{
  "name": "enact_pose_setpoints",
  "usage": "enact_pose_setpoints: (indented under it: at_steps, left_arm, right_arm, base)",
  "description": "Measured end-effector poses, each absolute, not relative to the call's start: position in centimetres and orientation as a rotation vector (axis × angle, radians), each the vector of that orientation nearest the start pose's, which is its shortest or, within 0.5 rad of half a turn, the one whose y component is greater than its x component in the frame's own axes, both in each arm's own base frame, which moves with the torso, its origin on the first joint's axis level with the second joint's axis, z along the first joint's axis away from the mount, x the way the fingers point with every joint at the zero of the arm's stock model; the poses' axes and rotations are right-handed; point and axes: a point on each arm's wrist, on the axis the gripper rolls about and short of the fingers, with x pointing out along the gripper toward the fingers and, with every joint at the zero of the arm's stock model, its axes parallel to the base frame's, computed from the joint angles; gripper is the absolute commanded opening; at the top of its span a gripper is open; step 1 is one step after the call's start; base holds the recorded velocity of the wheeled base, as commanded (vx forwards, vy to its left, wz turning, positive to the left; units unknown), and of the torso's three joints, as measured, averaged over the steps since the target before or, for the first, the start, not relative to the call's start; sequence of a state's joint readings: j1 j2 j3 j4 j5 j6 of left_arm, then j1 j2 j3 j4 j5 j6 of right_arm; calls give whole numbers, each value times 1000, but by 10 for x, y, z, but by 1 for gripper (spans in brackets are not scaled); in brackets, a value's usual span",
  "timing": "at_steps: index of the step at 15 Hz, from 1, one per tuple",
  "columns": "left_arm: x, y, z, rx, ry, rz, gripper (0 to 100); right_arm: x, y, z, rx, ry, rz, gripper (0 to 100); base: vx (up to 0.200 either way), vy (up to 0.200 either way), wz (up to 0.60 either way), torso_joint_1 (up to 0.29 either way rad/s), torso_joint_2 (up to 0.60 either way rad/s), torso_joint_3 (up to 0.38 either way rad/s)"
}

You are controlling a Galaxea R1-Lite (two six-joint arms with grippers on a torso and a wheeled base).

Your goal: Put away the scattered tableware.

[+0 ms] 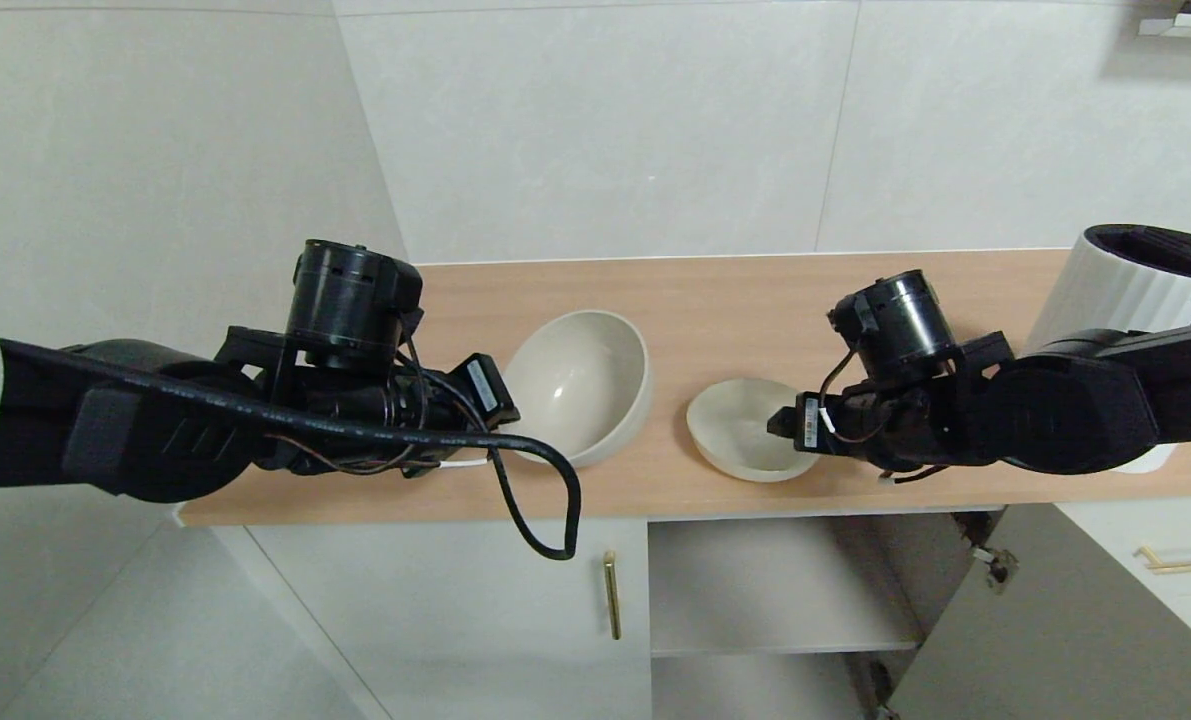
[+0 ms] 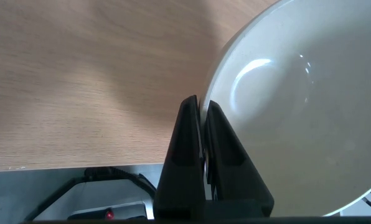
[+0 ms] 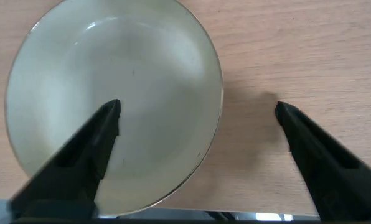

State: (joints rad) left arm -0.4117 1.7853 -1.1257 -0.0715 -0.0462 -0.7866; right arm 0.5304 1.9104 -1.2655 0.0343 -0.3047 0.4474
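Head view, and the wooden tabletop (image 1: 755, 300) runs right across the middle of the frame against a pale tiled wall. Below it, lower centre, a white cabinet (image 1: 455, 620) with a gold handle (image 1: 611, 595), and next to that an open compartment with a bare shelf (image 1: 775, 600), its door swung out at lower right. Over at the right edge stands a white ribbed cylinder (image 1: 1125, 290) with a dark opening on top.

Now the tableware! The large bowl (image 1: 580, 385) sits at frame centre, tipped up so its inside faces the left side of the frame. Just beside it, toward the right, the small bowl (image 1: 735, 430) rests near the front edge, the two apart.

Left wrist view: the left end effector (image 2: 201, 102) is pinching the large bowl's rim, one finger inside, one outside. Right wrist view: the right end effector (image 3: 197, 107) is spread wide, one finger over the small bowl's inside, the other over bare wood beside it.

Small white labels (image 1: 810, 422) show on both wrists, print too small to read.
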Motion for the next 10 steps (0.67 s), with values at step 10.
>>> enact_pose_setpoints:
  at_steps: [10]
  left_arm:
    - [304, -135, 189, -642, 723, -193, 0]
  right_arm:
    - [314, 177, 179, 166, 647, 79, 0]
  base:
    - [0, 0, 0, 0, 0, 0]
